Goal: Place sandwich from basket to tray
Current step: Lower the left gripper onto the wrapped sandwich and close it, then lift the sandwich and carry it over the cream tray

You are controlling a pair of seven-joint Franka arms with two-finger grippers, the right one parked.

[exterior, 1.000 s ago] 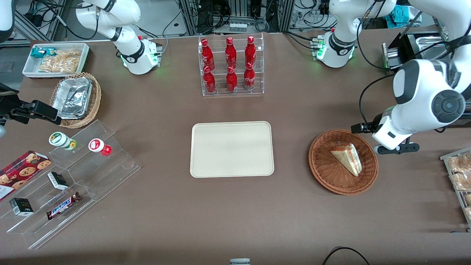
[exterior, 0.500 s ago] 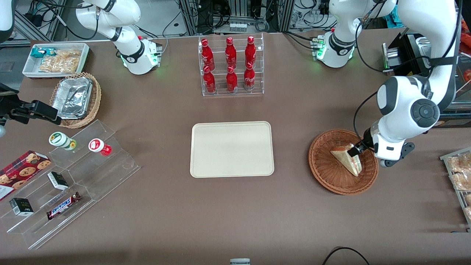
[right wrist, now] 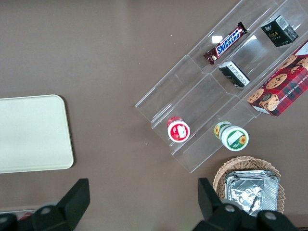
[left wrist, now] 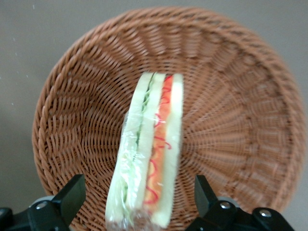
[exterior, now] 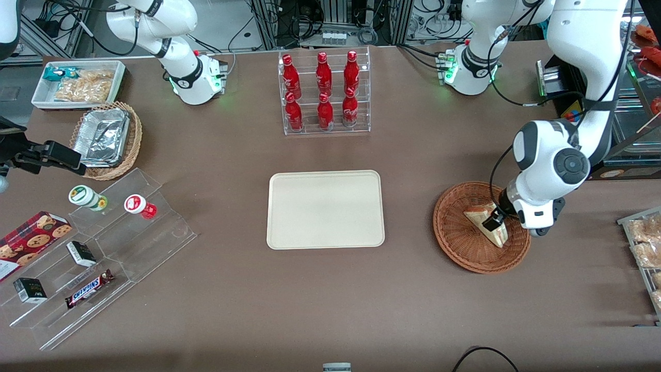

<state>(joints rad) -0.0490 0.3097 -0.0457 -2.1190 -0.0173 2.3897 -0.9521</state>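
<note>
Sandwich (exterior: 485, 223) sits in the basket (exterior: 457, 243), toward the working arm's end of the bench (exterior: 330, 299); tray (exterior: 325, 209) lies mid-bench, well apart, nothing on it. Front view: pincer (exterior: 490, 223) is down over the sandwich, arm hides most of the contact. Left wrist view: sandwich (left wrist: 149, 154) stands on edge, wrapped in clear film, pincer (left wrist: 139, 199) spread wide, one finger (left wrist: 72, 195) on each side, neither touching the bread. Right wrist view: only the tray (right wrist: 29, 134) corner, snack shelves and the wicker basket holding the foil tray. Risks, my read: film is slippery and the bread soft, so a closing squeeze could crush it or let it slide out; an off-centre bite could tip the wedge flat.
</note>
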